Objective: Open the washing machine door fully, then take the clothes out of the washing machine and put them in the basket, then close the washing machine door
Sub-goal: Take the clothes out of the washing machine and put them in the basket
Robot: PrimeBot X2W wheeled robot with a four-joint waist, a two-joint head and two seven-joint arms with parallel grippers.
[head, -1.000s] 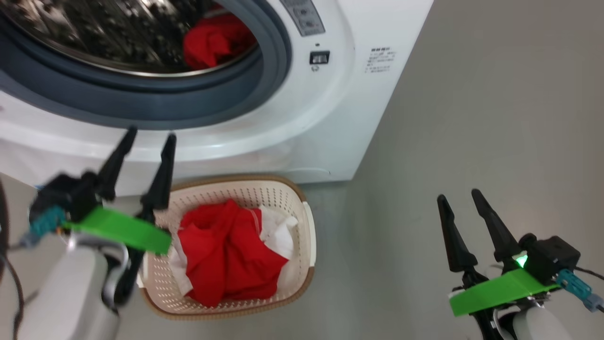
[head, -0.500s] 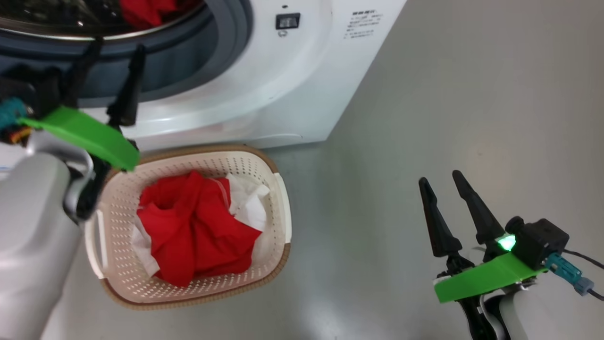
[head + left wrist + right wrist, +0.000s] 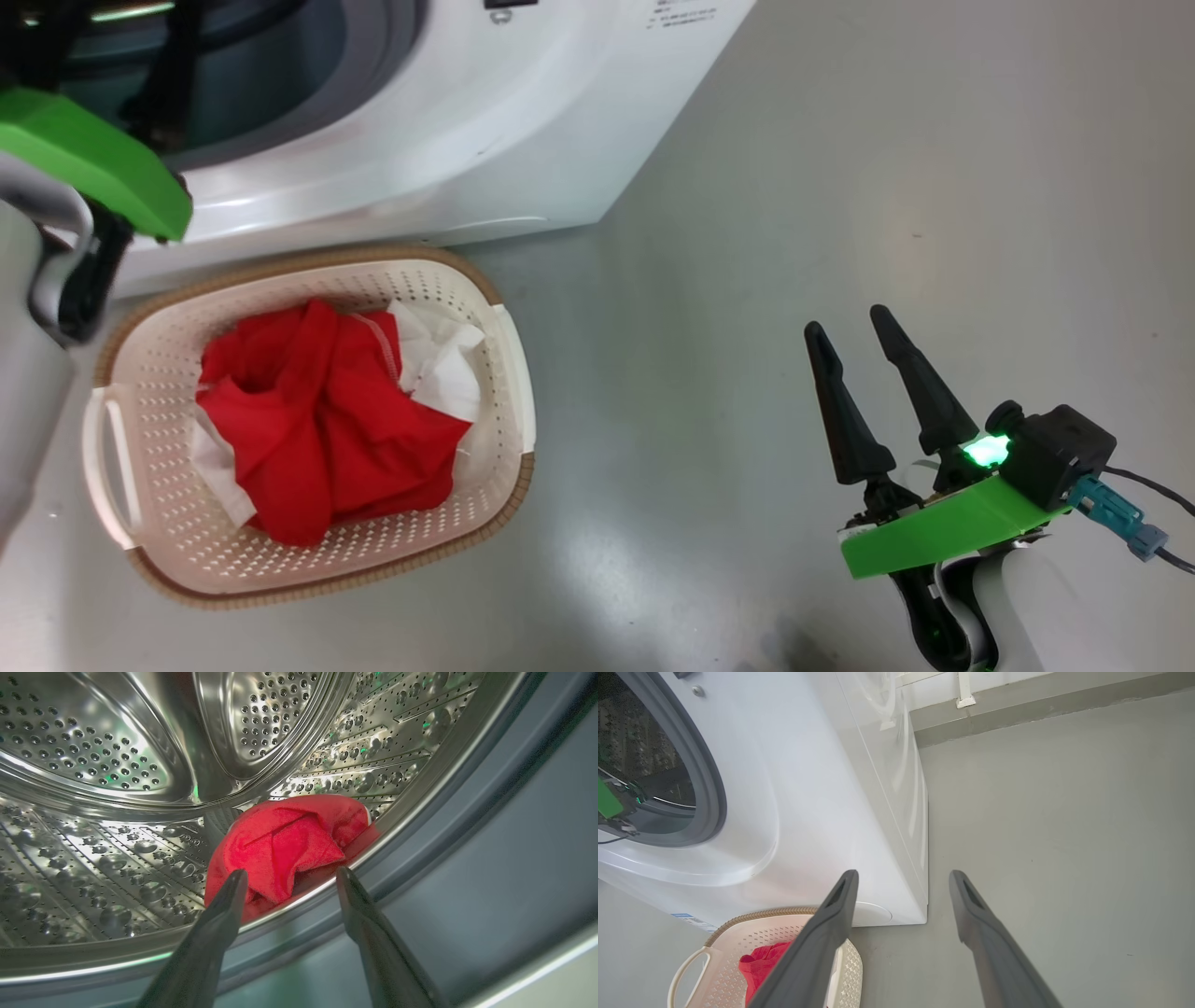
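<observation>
Left fingers (image 3: pixel 219 924) and right fingers (image 3: pixel 840 420) of mine gaped wide, empty.
Crumpled red garment (image 3: pixel 285 849) lay at the drum (image 3: pixel 93 858) lip; red-and-white clothes (image 3: pixel 317 420) heaped the cream basket (image 3: pixel 159 392).

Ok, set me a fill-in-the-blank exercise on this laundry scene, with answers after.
1. The garment in the drum is ___ in colour.
2. The basket holds red and ___ clothes.
3. The left gripper and right gripper both stand ___.
Missing words: red; white; open.
</observation>
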